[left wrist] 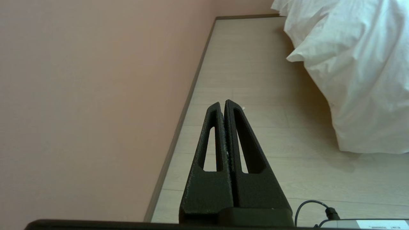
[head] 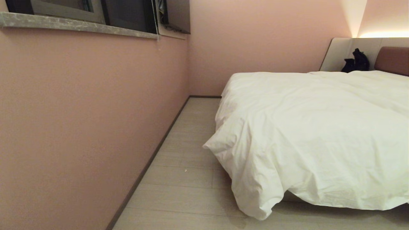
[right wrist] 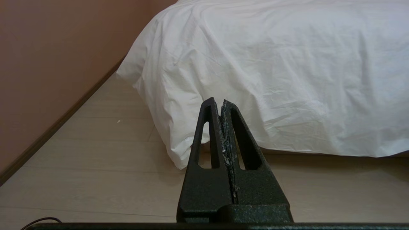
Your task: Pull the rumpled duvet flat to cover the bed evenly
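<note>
Head view shows the duvet [head: 319, 127] draped over the bed [head: 393, 59], its corner hanging to the floor [head: 185, 179]. Left pincer [left wrist: 222, 103] and right pincer [right wrist: 217, 101], both closed and empty, hang near that corner.

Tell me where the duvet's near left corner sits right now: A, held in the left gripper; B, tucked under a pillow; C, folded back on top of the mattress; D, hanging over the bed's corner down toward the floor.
D: the duvet drapes over the bed's near corner almost to the floor, while the left gripper and right gripper are both shut and clear of it.
</note>
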You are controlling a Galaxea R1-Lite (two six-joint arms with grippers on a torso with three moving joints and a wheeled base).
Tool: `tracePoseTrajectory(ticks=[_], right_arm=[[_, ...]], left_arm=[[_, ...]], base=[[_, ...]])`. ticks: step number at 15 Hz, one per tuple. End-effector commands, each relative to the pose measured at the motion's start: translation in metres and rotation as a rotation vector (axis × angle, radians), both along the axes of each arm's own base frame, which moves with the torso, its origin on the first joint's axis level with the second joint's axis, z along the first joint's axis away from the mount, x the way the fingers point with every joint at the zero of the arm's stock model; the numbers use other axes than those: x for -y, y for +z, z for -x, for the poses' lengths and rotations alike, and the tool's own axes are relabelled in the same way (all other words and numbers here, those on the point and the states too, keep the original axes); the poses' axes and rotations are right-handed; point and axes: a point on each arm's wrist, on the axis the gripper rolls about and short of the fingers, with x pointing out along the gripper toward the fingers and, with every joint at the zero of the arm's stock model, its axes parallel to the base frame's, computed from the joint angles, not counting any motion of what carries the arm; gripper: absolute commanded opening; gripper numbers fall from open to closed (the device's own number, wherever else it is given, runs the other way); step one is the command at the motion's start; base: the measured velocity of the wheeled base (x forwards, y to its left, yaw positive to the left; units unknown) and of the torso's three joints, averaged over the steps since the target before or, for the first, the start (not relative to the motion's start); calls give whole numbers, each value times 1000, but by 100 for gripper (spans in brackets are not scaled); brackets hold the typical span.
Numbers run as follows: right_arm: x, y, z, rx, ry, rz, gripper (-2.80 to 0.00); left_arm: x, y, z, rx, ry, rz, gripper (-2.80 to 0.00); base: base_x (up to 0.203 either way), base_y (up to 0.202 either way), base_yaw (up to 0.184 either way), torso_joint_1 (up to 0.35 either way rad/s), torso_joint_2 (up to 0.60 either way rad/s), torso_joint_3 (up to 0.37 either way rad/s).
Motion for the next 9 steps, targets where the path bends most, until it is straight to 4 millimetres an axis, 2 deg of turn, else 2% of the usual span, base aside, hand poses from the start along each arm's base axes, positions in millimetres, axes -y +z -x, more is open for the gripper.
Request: tracePoseTrajectory(ticks=[1,9], right_arm=[[0,0,0,1,-1,0,-280],[0,0,0,1,-1,0,-280]], left_arm=[[0,0,0,-1,0,0,-280],[0,0,0,-1,0,0,-280]], base=[[0,0,0,0,0,0],[0,0,0,0,0,0]])
